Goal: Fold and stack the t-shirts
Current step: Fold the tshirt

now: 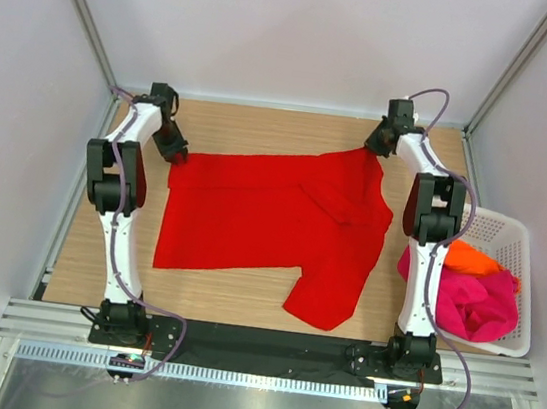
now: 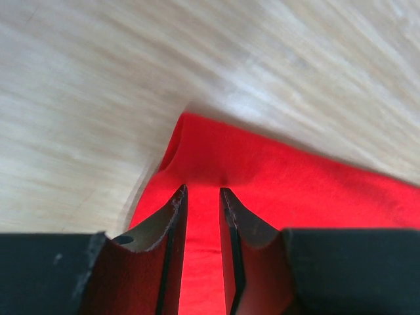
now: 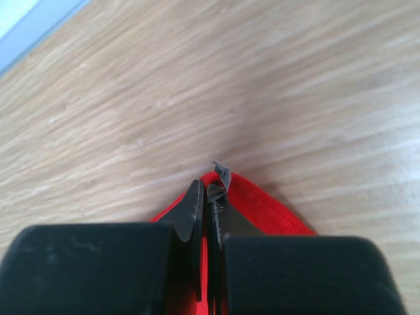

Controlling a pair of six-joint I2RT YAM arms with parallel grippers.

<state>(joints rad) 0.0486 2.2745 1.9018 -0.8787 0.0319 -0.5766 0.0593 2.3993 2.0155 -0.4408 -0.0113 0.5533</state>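
The bright red t-shirt (image 1: 262, 218) lies spread across the wooden table, one sleeve hanging toward the near edge. My left gripper (image 1: 176, 154) is at its far left corner. In the left wrist view its narrowly parted fingers (image 2: 202, 190) straddle the red cloth (image 2: 275, 177) without closing on it. My right gripper (image 1: 374, 147) holds the far right corner. Seen from the right wrist, the gripper (image 3: 209, 187) is shut tight on the red hem (image 3: 262, 207). The orange t-shirt (image 1: 473, 259) and the magenta-pink t-shirt (image 1: 477, 302) sit crumpled in the basket.
A white plastic lattice basket (image 1: 512, 231) stands at the right edge of the table, beside the right arm. White walls with metal posts enclose the table on three sides. Bare wood (image 1: 264, 123) shows beyond the shirt.
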